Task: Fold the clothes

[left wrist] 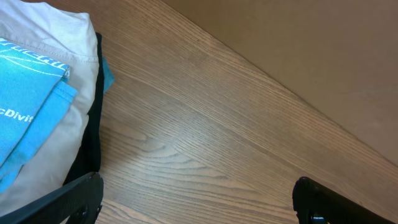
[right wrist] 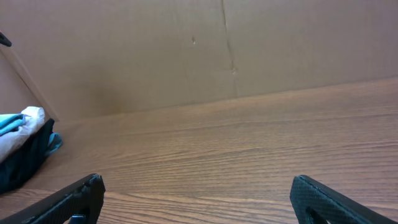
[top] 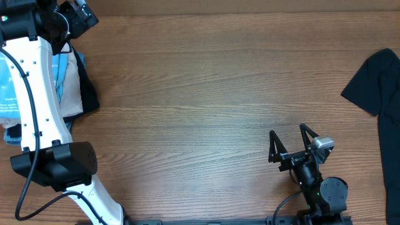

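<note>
T-shirt (left wrist: 25,106): sky-blue, white lettering showing, lying in layers on top of a pile. It sits ahead and to the left of the left fingers and is not held.
T-shirt, overhead: at the table's left edge, partly hidden under the white left arm (top: 37,106).
cream garment (left wrist: 59,37): directly under the T-shirt, sticking out past it toward the gap between the fingers.
black garment (left wrist: 93,137): low in the pile, over another blue garment, its edge running down to the left finger's tip. They do not touch; the finger is well above it.
left gripper (left wrist: 199,190): jaws spread wide, nothing between them, only bare table (left wrist: 205,124) in the gap.
left fingers (left wrist: 68,202): one is at the pile's edge, the other well off to the right over wood.
right gripper (right wrist: 198,186): jaws spread wide and empty, over bare wood.
pile from right wrist: far ahead and left of the right fingers (right wrist: 74,199), well apart.
second black garment (top: 378,75): spread at the table's right edge, ahead and right of the right fingers, apart from them.
brown wall (right wrist: 186,50): beyond the table's far edge, ahead of both grippers.
</note>
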Robot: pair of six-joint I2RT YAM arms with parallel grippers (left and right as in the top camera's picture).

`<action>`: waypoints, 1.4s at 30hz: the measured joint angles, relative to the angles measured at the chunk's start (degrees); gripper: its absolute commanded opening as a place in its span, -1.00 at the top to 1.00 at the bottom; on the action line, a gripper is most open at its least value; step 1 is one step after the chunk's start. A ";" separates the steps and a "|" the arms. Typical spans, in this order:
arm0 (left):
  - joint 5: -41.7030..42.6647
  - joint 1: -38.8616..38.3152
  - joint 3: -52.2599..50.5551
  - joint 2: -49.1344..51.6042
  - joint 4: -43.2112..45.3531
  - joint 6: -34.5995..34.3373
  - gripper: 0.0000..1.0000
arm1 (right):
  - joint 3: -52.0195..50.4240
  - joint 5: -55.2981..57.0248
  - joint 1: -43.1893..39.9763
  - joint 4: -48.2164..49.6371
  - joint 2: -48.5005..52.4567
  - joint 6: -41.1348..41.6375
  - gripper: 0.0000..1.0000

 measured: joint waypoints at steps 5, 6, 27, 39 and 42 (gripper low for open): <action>-0.22 0.02 0.00 -0.59 -0.02 0.00 -1.00 | 0.00 -0.02 0.00 -0.02 0.00 0.04 -1.00; -0.24 0.02 0.00 -1.46 -0.04 0.00 -1.00 | 0.00 0.00 0.00 0.00 0.00 0.02 -1.00; -1.57 -23.15 -20.33 -46.95 0.02 0.00 -1.00 | 0.00 0.17 0.00 -0.17 0.00 0.02 -1.00; -8.37 -23.12 -74.07 -69.55 24.50 -0.26 -1.00 | 0.00 0.35 0.00 -0.22 0.00 0.07 -1.00; -8.37 -23.15 -86.73 -72.35 38.69 -0.46 -1.00 | 0.00 0.37 0.00 -0.15 0.00 0.04 -1.00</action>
